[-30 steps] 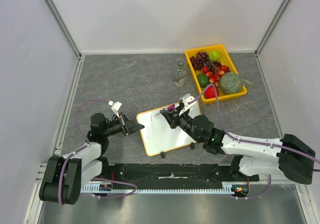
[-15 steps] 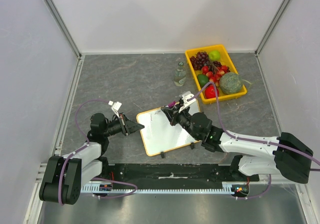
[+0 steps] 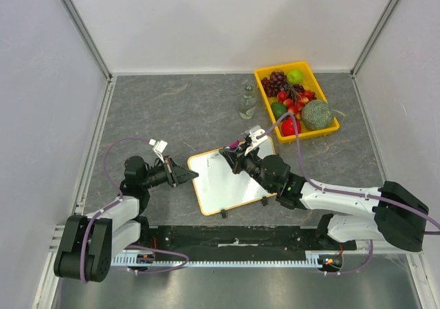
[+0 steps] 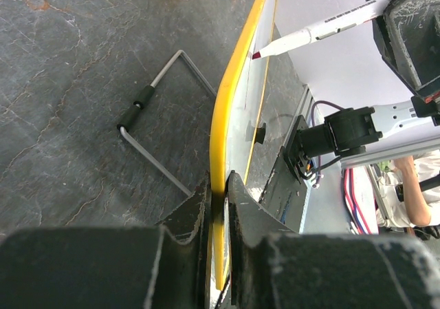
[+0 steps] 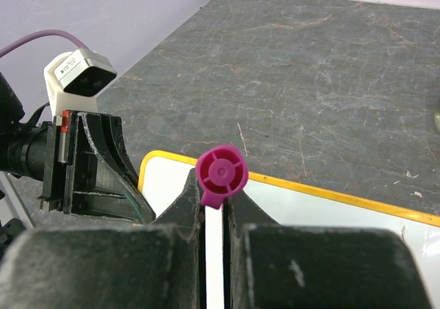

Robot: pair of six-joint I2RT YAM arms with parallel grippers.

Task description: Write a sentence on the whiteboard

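The whiteboard (image 3: pixel 223 182) stands on the table between the arms, white with a yellow rim, and a small pen stroke shows on it. My left gripper (image 3: pixel 190 175) is shut on its left rim; the left wrist view shows the jaws (image 4: pixel 218 185) pinching the yellow edge (image 4: pixel 230 96). My right gripper (image 3: pixel 238 159) is shut on a white marker over the board's far edge. The marker's purple end cap (image 5: pixel 221 172) sticks up between the fingers. Its dark-red tip (image 4: pixel 256 54) is at the board's face near the far left corner; I cannot tell if it touches.
A yellow tray of fruit (image 3: pixel 332 126) stands at the back right, with a small glass bottle (image 3: pixel 247 102) to its left. Two black clips (image 3: pixel 223 212) sit on the board's near edge. A wire stand (image 4: pixel 158 133) props the board up from behind.
My right gripper with the marker has shifted slightly left and toward the board's far edge. The left gripper and the board have not moved.
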